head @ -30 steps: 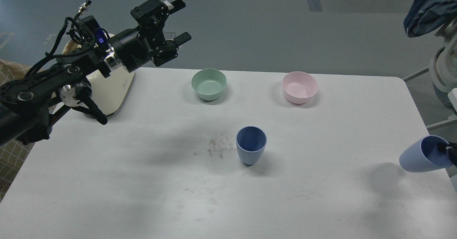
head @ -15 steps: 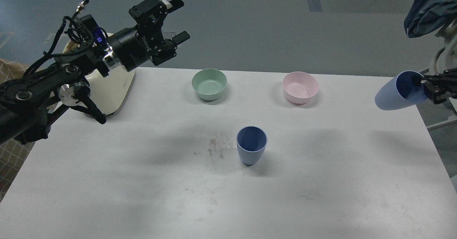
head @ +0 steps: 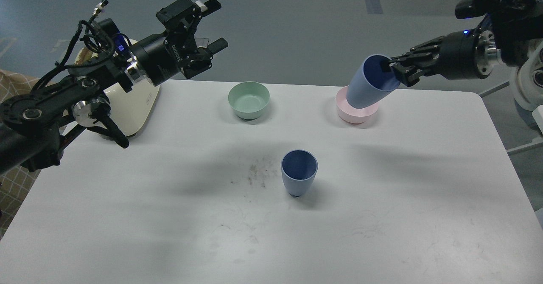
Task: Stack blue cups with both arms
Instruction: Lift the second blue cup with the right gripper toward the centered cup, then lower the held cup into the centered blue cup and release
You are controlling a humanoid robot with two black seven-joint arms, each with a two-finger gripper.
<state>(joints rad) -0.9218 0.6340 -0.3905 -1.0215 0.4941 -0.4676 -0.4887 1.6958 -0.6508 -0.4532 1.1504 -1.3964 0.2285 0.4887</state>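
The right end effector (head: 392,68) is swinging in from 3 o'clock, now gripping the rim of a tilted blue cup (head: 368,84) over the pink bowl (head: 355,112). The left end effector (head: 208,27) is hanging open and empty at 10 o'clock (barely moved), and the other cup (head: 299,172) is sitting upright mid-worktop (head: 169,216).

Small white lettering runs along the left arm's wrist (head: 172,52) beside its gripper, too blurred to read.

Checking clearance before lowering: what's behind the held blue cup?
The pink bowl; only its left side and front wall show, the rest is covered by the held blue cup in the right gripper.
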